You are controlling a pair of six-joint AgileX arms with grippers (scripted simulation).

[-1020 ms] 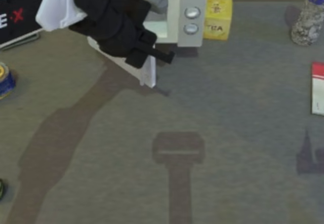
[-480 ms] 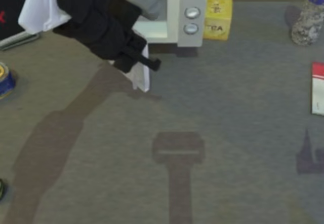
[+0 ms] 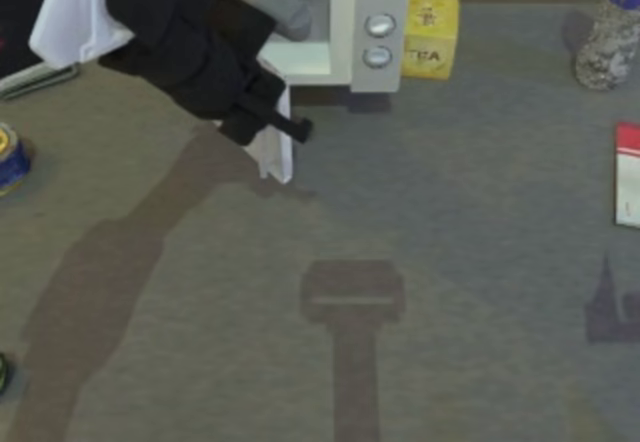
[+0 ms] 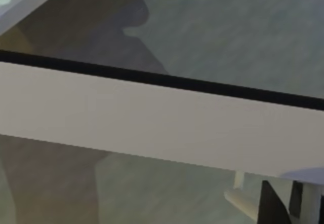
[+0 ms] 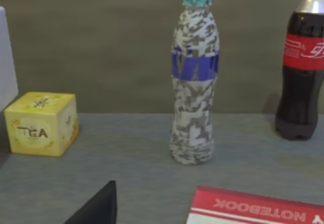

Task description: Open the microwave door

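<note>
The microwave (image 3: 345,22) sits at the table's far edge, left of centre, and faces the near side. Its door (image 3: 283,152) has swung further out over the last second. It now stands at a slant to the front, its long axis running from the hinge toward the near edge, and the pale cavity shows. I judge the opening about half done. My left gripper (image 3: 290,127) is at the door's free edge; I can't tell whether it's clamped. My right gripper stays parked, out of the top view, well away from the tea box (image 5: 41,123).
</note>
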